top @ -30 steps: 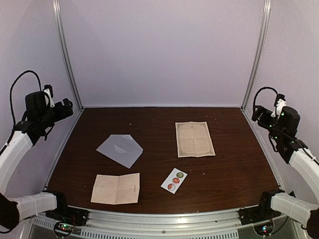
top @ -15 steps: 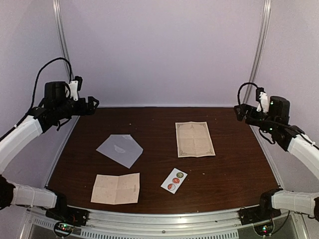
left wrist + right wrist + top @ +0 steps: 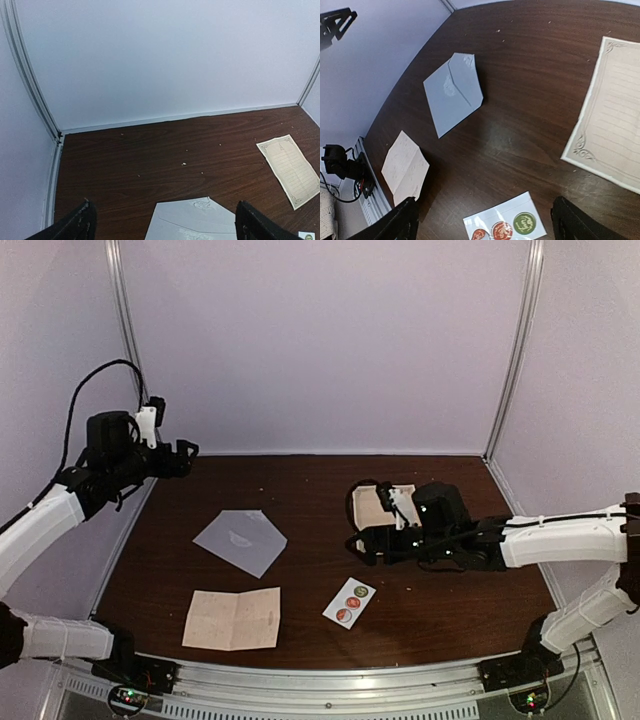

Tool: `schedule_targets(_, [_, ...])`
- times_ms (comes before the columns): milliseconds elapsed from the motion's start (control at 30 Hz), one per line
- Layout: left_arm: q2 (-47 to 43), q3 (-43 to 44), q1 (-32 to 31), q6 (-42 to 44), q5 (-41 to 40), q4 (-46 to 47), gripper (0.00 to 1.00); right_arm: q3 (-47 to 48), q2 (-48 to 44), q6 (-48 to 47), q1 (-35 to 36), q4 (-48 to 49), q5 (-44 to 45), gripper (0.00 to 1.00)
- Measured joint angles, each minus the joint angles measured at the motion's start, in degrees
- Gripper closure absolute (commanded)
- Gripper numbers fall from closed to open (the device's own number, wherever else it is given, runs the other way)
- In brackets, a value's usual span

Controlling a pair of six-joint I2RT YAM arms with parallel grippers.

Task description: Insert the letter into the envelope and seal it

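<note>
Envelope (image 3: 240,541): pale grey, lying flat on the table left of centre and turned at an angle. It touches nothing else and neither claw holds it.
Bordered sheet (image 3: 378,506): cream lined paper with an ornate frame, flat on the table, right of centre and well apart from the envelope. In the overhead view the right arm hides most of it.
Right claw (image 3: 366,540): low over the table at the near left edge of the bordered sheet. Its fingers are spread wide in the wrist view, with nothing between them.
Left claw (image 3: 186,449): raised over the far left corner of the table and pointing inward. Its fingers are spread wide and empty, and its wrist camera sees the envelope below.
Creased sheet (image 3: 232,619): tan paper with a centre fold, flat near the front edge, just in front of the envelope and apart from it.
Sticker strip (image 3: 349,602): a small white strip with three round stickers, one green and two red, near the front between the creased sheet and the bordered sheet.
Table (image 3: 470,580): dark wood grain.
Walls (image 3: 320,340): plain and pale, on three sides.
</note>
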Motion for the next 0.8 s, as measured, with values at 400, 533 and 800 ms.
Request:
schedule_targets(400, [-7.15,-0.81,0.00,3.32,-10.32,2.21,0.02,15.28,26.58,4.72,14.73,6.78,1.42,0.14])
schedule_targets(533, [-7.19,-0.83,0.00,3.32,-11.02,2.19,0.02,19.43,32.48,4.66,16.00,6.93,0.09,0.14])
schedule_targets(800, [-7.19,-1.11,0.00,3.32,-11.61,2.19,0.02,23.12,37.59,3.89,16.04,5.20,-1.49,0.15])
